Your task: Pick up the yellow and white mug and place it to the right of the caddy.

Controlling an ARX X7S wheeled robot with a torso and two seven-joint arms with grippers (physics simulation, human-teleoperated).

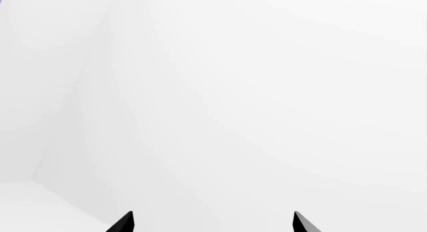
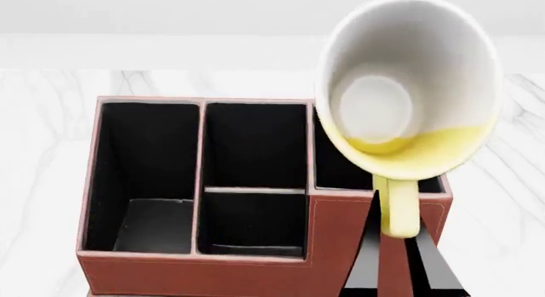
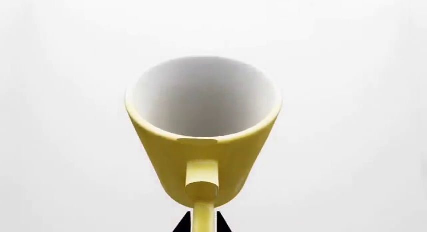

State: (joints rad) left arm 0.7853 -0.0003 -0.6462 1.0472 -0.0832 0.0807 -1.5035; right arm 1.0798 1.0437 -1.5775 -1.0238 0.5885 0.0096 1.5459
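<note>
Left wrist view: only two black fingertips of the left gripper (image 1: 213,223), spread well apart, with nothing between them. Beyond them just pale blank surfaces, hard to make out as anything.

Head view: one mug (image 2: 409,92), yellow outside and white inside, held up in the air and tipped so its open mouth faces the camera, handle pointing down. Pinched at the handle by the two dark fingers of the right gripper (image 2: 400,246), whose lower part is cut off by the picture's edge. One reddish-brown caddy (image 2: 255,265) on the marble tabletop (image 2: 43,156), four black-lined compartments counted, the rightmost one largely hidden behind the mug. Caddy's near base cut off at the bottom. Mug in front of the caddy's right end as seen from here; height above the table not readable. Tabletop's far edge visible behind, near edge and corners out of view.

Right wrist view: same single mug (image 3: 203,137), handle toward the camera, clamped between two black fingertips (image 3: 183,224) barely showing. Background plain white.
</note>
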